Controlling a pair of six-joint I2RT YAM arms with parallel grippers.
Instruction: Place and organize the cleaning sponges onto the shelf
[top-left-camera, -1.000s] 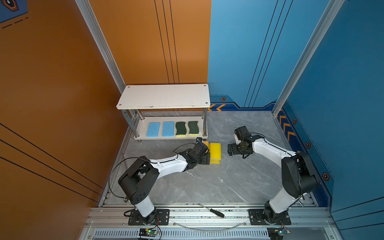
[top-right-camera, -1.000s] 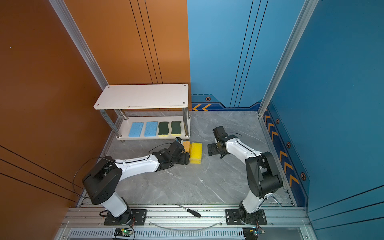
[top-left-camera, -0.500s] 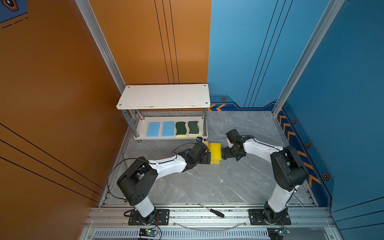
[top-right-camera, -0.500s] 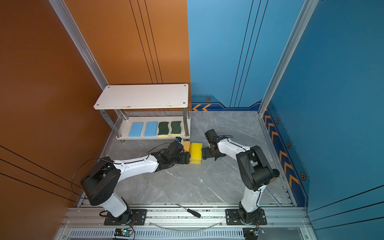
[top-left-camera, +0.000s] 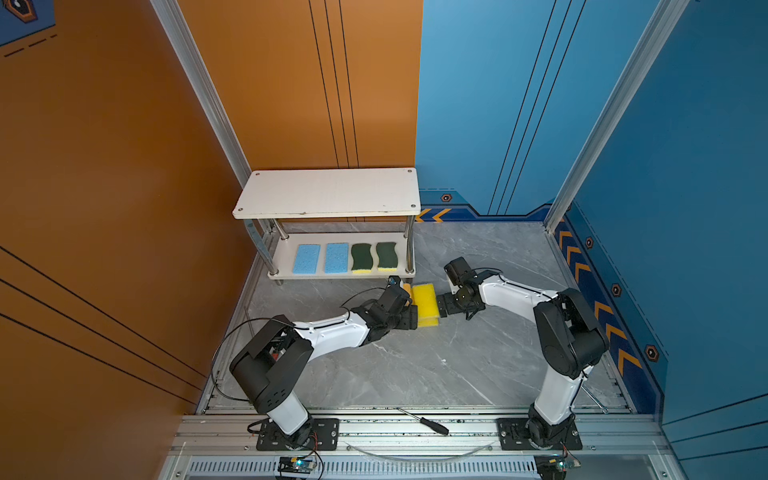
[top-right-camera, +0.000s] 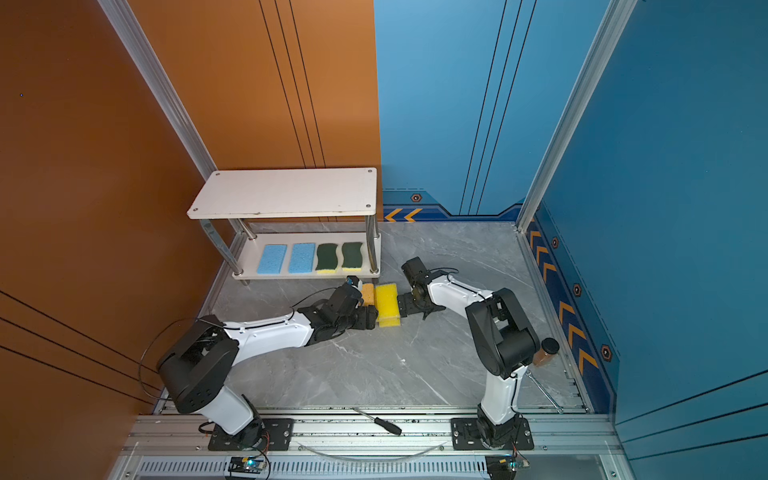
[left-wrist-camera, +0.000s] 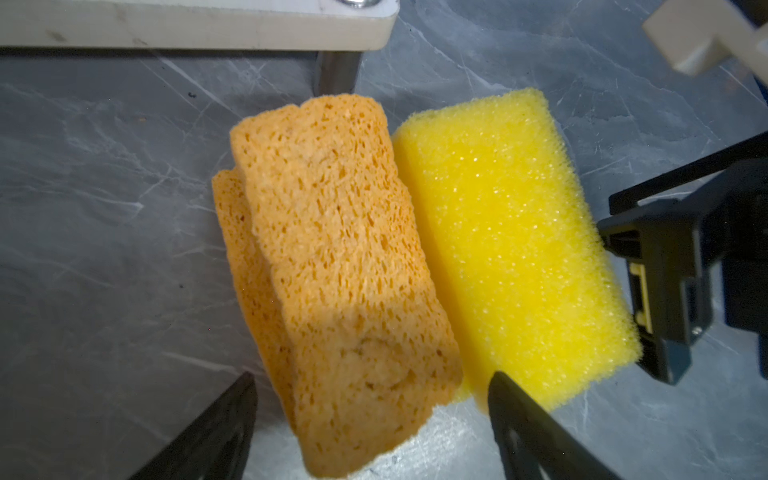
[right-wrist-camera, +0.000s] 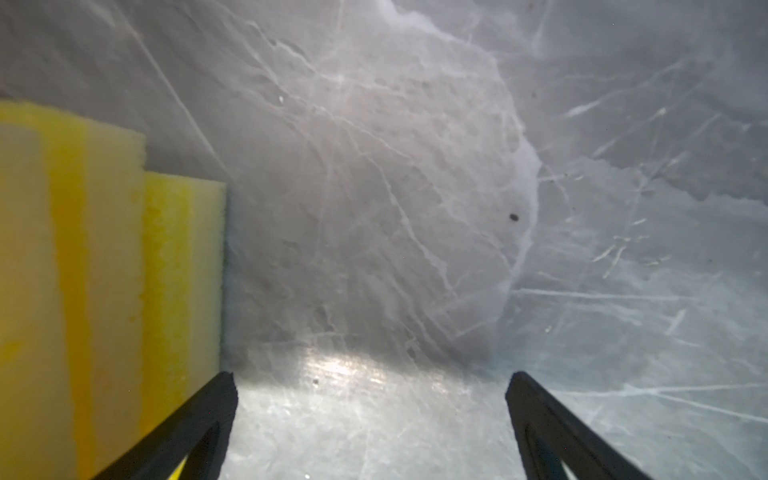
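- left pincer (left-wrist-camera: 370, 374): jaws released, set astride two stacked orange sponges (left-wrist-camera: 340, 249), ungripped.
- right pincer (right-wrist-camera: 370, 374): jaws released, nothing enclosed; yellow sponges (right-wrist-camera: 178, 270) stacked just beside one finger.
- shelf (left-wrist-camera: 187, 29): stood beyond the left pincer's tips.

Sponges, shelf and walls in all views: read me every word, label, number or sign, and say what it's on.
No words, brands or numbers are readable.
Orange sponges and yellow sponges: no print.
Shelf: blank white boards.
Orange chevron arrows on the blue wall trim: a sign, no text.
Hexagon badges on that trim: too small to read.
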